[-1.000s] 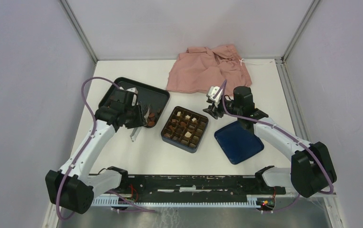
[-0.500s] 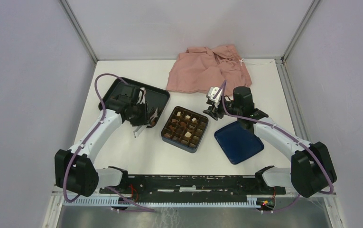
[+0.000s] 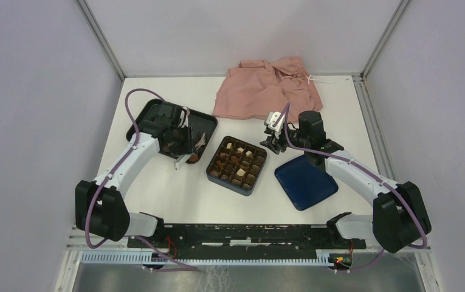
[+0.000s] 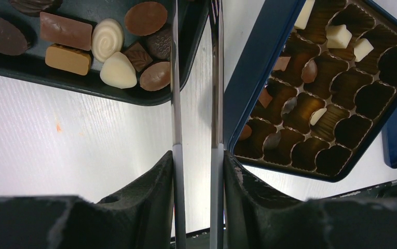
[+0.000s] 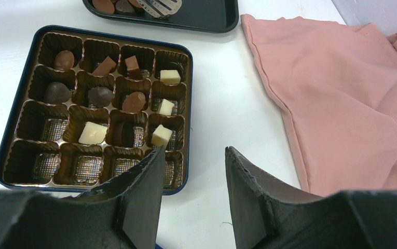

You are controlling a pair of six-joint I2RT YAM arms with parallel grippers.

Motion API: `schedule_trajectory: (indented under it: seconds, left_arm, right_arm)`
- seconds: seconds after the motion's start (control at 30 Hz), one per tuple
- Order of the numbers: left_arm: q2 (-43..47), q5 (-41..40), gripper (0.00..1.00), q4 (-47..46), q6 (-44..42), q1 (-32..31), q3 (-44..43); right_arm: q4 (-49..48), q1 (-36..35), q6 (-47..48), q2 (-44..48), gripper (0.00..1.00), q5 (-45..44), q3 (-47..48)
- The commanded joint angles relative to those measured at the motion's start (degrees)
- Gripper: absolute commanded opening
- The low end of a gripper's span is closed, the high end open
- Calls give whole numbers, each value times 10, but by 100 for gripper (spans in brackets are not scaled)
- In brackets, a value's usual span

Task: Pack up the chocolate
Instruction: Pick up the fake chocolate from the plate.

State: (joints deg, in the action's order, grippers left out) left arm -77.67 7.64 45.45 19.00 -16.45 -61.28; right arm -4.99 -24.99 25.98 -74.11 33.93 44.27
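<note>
Step in hand: collecting the next piece from the black tray (image 4: 30,72) for transfer to the dark blue box (image 4: 253,78).

Left gripper (image 4: 196,158): clamped on a pair of metal tongs (image 4: 175,78), whose two arms run forward close together. In the right wrist view the slotted tips sit over the loose chocolate (image 4: 103,46) at the tray corner nearest the box. Whether a piece is caught between the tips cannot be told; they are cut off in the left wrist view and too small elsewhere.

Right gripper (image 5: 195,155): fingers moderately apart, nothing between them, hovering over the table (image 4: 56,145) between the box and the pink cloth (image 5: 341,104).

Chocolate location: part lies loose in the tray; part sits in the brown gridded insert (image 5: 43,166). The row of cells nearest the right wrist camera looks empty, as does at least one cell next to it.

The blue lid (image 3: 306,182) lies on the table just beside the box, off it.

Next move, as judged:
1. Close the tongs on one piece only; neighbours touch each other.
2. Lift it clear of the tray rim.
3. Carry it across the short gap to an empty cell and release it low.
</note>
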Motion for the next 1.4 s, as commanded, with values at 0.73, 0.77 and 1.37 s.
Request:
schedule_trajectory:
  seconds: [0.73,0.77,1.37]
  left_arm:
    - [-30,-7,38,-15,-45,5,-22]
    - [-30,-11,35,-15,-44,5,-24]
    - [124,95,2,13,-25,4,-26]
  right_arm:
    - [-2,3,8,-4,52,14,22]
    - [-2,3,8,-5,52,14,23]
    - [3,4,13,-2,52,22,24]
